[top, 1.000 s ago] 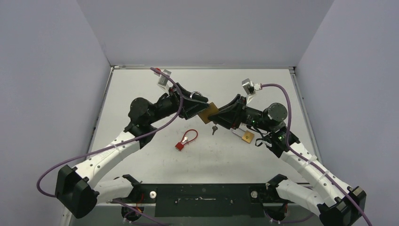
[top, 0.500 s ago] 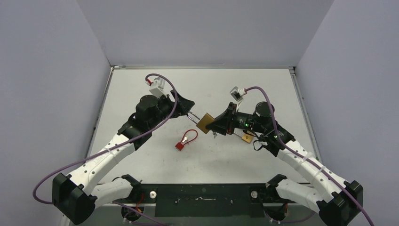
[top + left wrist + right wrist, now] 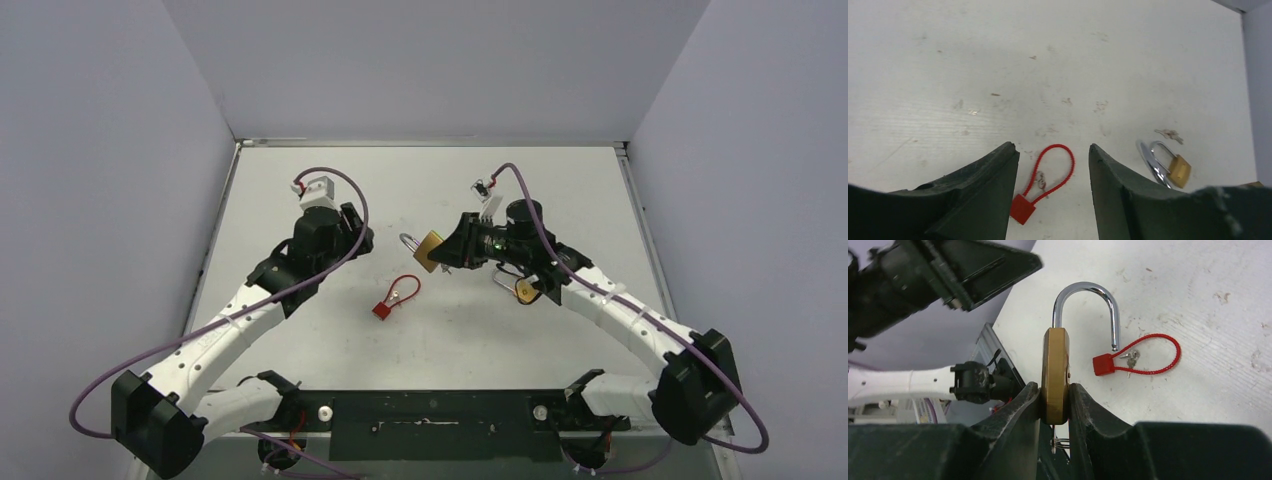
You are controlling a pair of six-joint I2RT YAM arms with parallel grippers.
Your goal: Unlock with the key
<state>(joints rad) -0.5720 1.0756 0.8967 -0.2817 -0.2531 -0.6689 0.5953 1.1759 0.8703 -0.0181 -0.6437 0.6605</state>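
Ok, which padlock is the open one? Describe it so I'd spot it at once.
On the white table, find the right arm's gripper near the centre. Clamped between its jaws is a brass padlock, its silver shackle swung open with one leg free. The smaller brass padlock and the red cable lock both lie loose on the table.
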